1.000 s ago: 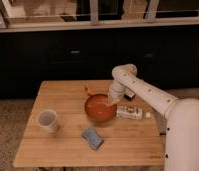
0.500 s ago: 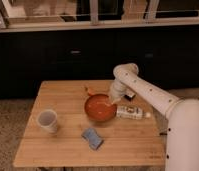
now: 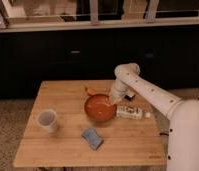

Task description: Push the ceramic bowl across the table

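Observation:
The orange-red ceramic bowl (image 3: 99,108) sits near the middle of the light-wood table (image 3: 63,145), slightly right of centre. My white arm reaches in from the right and bends down over the bowl. The gripper (image 3: 113,99) is at the bowl's right rim, at or just inside its edge. A translucent whitish plastic cup (image 3: 47,120) stands at the left of the table, well apart from the bowl.
A white bottle (image 3: 130,112) lies on its side just right of the bowl, under the arm. A blue sponge (image 3: 92,138) lies in front of the bowl. A small orange object (image 3: 90,90) sits behind the bowl. Dark cabinets stand beyond the table's far edge.

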Robot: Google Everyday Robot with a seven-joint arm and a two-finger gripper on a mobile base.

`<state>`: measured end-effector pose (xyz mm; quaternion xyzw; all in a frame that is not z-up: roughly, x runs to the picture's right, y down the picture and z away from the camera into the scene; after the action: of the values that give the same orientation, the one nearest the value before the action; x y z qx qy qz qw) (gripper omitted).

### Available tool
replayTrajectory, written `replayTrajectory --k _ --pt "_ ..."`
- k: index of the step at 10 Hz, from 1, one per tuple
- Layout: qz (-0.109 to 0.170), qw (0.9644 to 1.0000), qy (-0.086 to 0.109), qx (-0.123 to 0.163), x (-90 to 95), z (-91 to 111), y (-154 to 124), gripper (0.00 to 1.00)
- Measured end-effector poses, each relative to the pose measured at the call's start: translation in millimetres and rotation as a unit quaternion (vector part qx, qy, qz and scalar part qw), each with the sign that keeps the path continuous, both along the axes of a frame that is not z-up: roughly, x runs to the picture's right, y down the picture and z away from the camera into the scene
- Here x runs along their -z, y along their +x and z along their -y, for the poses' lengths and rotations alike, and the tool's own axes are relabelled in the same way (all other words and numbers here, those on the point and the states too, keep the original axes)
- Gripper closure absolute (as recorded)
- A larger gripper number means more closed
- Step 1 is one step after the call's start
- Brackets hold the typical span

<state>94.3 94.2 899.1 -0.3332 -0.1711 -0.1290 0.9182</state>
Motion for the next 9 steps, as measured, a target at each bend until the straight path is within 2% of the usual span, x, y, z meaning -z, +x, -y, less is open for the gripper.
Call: replayTrajectory --k 5,9 --pt "-0.032 0.9992 -0.022 0.001 -18.1 -12.4 6.8 1.0" --pt "-0.069 0.9964 -0.045 -0.018 -28.9 -19.8 23.8 1.0"
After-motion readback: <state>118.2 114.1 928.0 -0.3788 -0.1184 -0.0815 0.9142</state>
